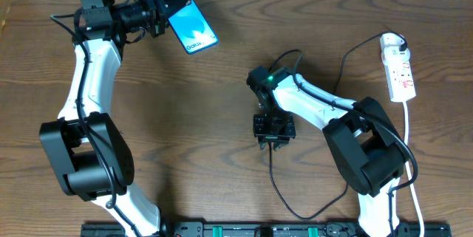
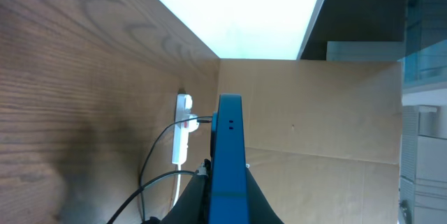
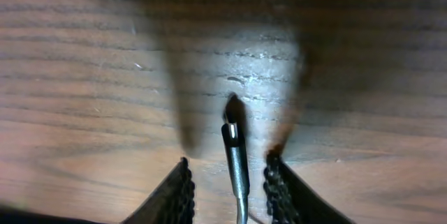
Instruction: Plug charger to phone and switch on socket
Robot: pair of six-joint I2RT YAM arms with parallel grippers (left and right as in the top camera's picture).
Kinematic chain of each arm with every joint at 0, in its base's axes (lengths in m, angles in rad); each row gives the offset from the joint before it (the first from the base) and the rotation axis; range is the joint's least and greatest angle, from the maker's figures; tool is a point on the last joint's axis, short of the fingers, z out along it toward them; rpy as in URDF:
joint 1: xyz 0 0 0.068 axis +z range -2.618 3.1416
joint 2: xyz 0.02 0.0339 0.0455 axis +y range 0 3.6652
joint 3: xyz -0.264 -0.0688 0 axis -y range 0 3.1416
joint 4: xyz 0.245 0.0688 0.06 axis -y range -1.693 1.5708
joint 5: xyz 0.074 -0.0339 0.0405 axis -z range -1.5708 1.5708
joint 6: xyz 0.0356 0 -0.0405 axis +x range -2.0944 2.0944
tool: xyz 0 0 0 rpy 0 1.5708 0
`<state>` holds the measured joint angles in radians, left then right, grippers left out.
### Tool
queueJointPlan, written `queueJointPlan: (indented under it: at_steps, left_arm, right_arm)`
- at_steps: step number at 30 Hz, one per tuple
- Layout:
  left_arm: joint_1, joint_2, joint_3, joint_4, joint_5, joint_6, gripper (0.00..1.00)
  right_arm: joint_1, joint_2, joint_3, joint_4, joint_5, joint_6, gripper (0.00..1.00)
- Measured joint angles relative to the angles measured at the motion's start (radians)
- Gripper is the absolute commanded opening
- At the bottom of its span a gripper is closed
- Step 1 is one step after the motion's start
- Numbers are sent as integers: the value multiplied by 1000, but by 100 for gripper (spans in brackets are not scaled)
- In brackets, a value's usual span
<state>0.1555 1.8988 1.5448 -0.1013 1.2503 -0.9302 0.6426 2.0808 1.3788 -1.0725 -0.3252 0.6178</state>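
Gripping the phone (image 1: 194, 30) at one end, the left end effector (image 1: 166, 12) sits at the far left of the tabletop (image 1: 185, 134), closed on the device. From overhead the blue screen faces up and slightly tilted, its free end pointing toward the centre. In the left wrist view the phone (image 2: 227, 154) appears edge-on, with a dark finger (image 2: 264, 208) on each side of it. Whether any part of the phone touches the tabletop cannot be told.

Centre of the tabletop: the right end effector (image 1: 273, 139) points down at the wood, well apart from the phone. In the right wrist view its two ribbed fingers (image 3: 180, 195) stand apart, and the connector tip of the charger (image 3: 236, 161) lies between them. Bare wood shows on both sides of the tip, so neither pad touches it there; the end effector reads as open around the tip. A shadow lies just beyond the tip.

The charger cable (image 1: 271, 170) runs from under the right end effector toward the near edge, loops right, and passes behind the right arm. A further black stretch rises to the white plug (image 1: 392, 43), which is seated at the far end of the socket (image 1: 400, 71).

Far right: the socket lies flat, lengthwise near to far, red marks on its face. Its thick white cord (image 1: 411, 141) runs toward the near edge. Switch position is too small to read. The left wrist view also shows the socket (image 2: 183, 130) in the distance beyond the phone.
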Motion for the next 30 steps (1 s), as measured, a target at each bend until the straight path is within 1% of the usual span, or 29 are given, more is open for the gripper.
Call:
queueJointPlan:
  at_steps: [1,2,6,8,10,13,15,16,17,21,24,30]
  left_arm:
    - [0,0,0,0,0,3,7]
    - [0,0,0,0,0,8,7]
    - [0,0,0,0,0,12,7]
    - [0,0,0,0,0,12,7]
    - [0,0,0,0,0,12,7]
    - [0,0,0,1,-6,15,7]
    - [0,0,0,0,-13,14,8]
    - [0,0,0,1,-20,14,7]
    - [0,0,0,0,-24,14,7]
    - [0,0,0,0,-27,15,7]
    - [-9,0,0,14,-27,23,7]
    - [-67,0,0,101,-27,61,7]
  right_arm:
    - [0,0,0,1,0,1,5]
    - [-2,0,0,6,1,-2,1]
    - [-7,0,0,13,-3,-2,1]
    - [-26,0,0,29,-37,-24,1]
    - [-83,1,6,89,-135,-82,1]
    - [-191,5,13,336,-488,-241,1]
    - [-229,5,16,419,-649,-307,1]
    - [-259,5,17,476,-800,-373,1]
    - [-267,5,17,509,-882,-411,1]
    - [-270,6,17,639,-1090,-479,1]
    - [-270,6,17,651,-1153,-494,1]
    - [-270,6,17,659,-1190,-501,1]
